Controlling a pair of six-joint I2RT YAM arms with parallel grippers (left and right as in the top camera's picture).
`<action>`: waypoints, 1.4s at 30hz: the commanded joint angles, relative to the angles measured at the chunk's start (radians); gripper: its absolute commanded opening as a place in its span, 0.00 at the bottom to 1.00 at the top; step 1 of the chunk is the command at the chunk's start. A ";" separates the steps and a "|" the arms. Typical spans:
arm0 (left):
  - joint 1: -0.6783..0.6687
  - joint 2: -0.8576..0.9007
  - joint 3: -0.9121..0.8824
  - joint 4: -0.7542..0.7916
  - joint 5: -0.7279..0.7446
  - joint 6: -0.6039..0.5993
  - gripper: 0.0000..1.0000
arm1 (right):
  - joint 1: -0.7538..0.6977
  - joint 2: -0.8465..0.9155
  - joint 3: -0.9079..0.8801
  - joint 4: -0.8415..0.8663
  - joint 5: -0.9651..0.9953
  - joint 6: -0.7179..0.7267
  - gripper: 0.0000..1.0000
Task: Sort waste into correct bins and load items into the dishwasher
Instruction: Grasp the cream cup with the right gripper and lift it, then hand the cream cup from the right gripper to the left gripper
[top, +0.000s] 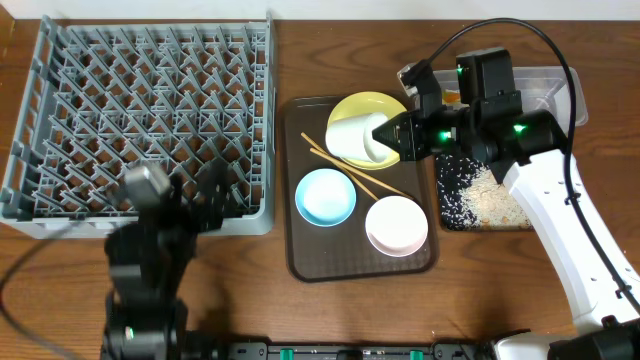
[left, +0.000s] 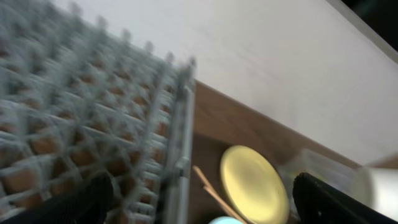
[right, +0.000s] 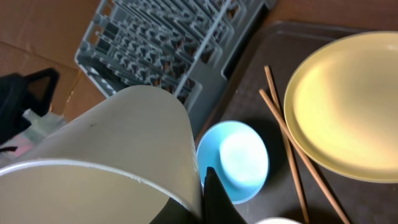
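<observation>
The bare wooden worktop (top: 300, 50) carries everything, and I'll place it all from the brown serving tray (top: 320, 255) in the middle. The grey dish rack (top: 140, 110), the biggest thing here, sits just left of the serving tray with nothing loaded between its pegs. Right of the serving tray lies the black tray (top: 450, 180), strewn with rice scraps (top: 490, 200). Behind that is the clear tub (top: 555, 85), mostly hidden by the right arm.

On the serving tray, the yellow plate (top: 375, 105) is at the far end. The light blue bowl (top: 326, 196) and the white bowl (top: 397, 225) are nearer me, and the chopsticks (top: 355, 175) lie slantwise between plate and bowls.

The right pincer (top: 385, 135) is pinching the small white cup (top: 355, 137) by its rim, tipped on its side in the air above the plate. The left pincer (left: 208, 202) is moving in, spread wide and empty, off the serving tray's left near corner by the rack's front edge.

To my eye the scraps are dealt with and loading has begun, cup first. Next the cup must travel leftward off the serving tray, be handed over to the left pincer, be turned mouth-down between pegs, and be let go.
</observation>
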 joint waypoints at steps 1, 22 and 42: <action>0.006 0.173 0.103 0.009 0.200 -0.047 0.93 | -0.007 0.001 0.003 0.013 -0.048 -0.007 0.01; 0.005 0.642 0.130 0.372 0.970 -0.942 0.93 | -0.026 0.146 0.003 0.195 -0.249 0.046 0.01; 0.006 0.642 0.130 0.520 1.186 -0.789 0.98 | 0.021 0.331 0.003 0.506 -0.690 0.000 0.01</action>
